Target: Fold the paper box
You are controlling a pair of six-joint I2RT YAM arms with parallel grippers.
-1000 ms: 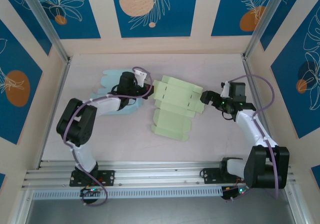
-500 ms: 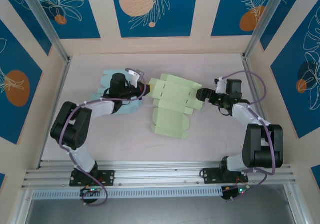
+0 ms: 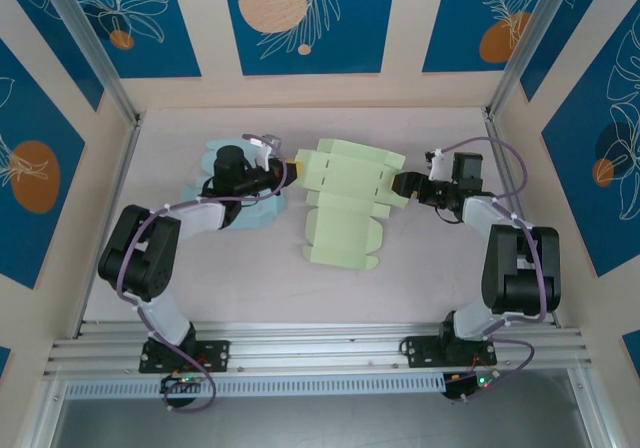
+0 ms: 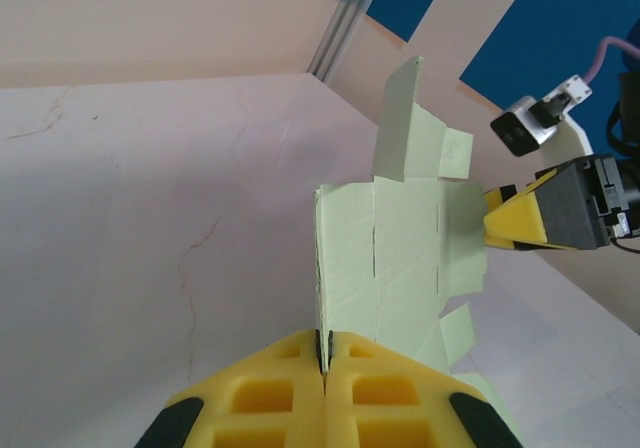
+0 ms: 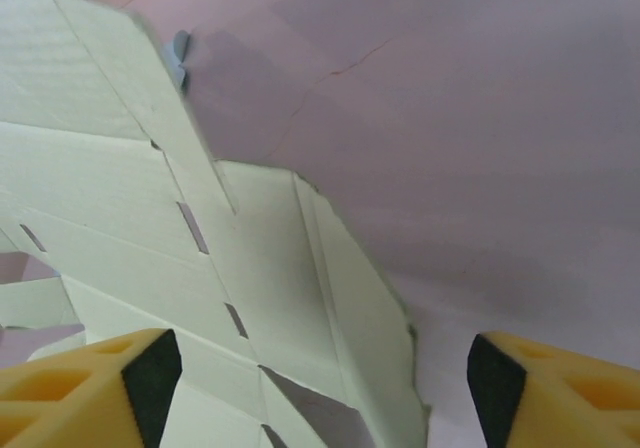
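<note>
The pale green paper box lies unfolded in the middle of the table, its left side lifted. My left gripper is shut on its left edge, and in the left wrist view the sheet stands on edge, pinched between the yellow pads of that gripper. My right gripper is at the box's right flap, open. In the right wrist view the green flap reaches in between the spread fingers of this gripper, without either pad touching it. The right gripper also shows beyond the sheet.
A light blue sheet lies under the left arm at the table's left. Wooden walls with blue panels close the table on three sides. A metal rail runs along the near edge by the arm bases.
The right gripper has moved in to the box's right flap. The left gripper has risen, still holding the box's edge, and the box has turned slightly.
</note>
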